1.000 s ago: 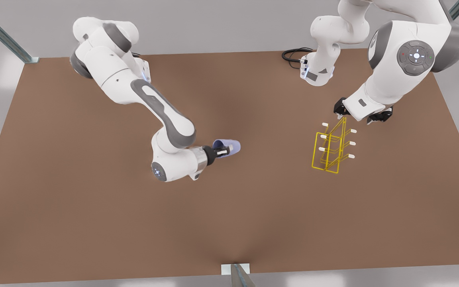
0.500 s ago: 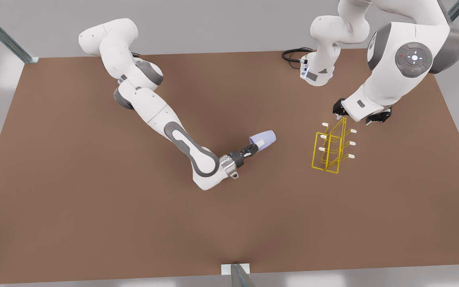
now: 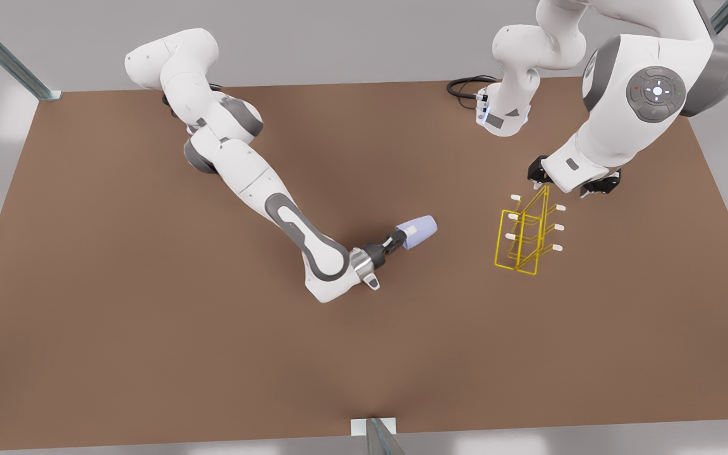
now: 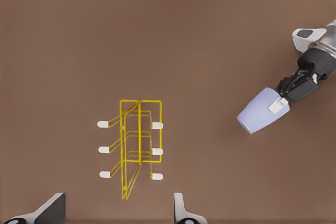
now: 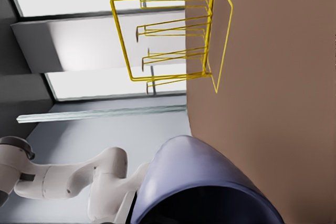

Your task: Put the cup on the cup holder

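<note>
The right gripper [image 3: 397,239] is pinching the cup [image 3: 419,231] at its rim, carrying it on its side above the table [image 3: 149,328]; the cup holder [image 3: 524,240] is standing well apart toward the front view's right, along the cup's long axis; the cup (nothing visible inside) is nearer this arm; the left gripper [image 3: 569,183] is waiting, spread, over the holder.

You're in a simulated robot lab: bare brown surface [image 3: 149,328], grey walls, metal struts [image 3: 4,57], two Franka arms [image 3: 244,183].
</note>
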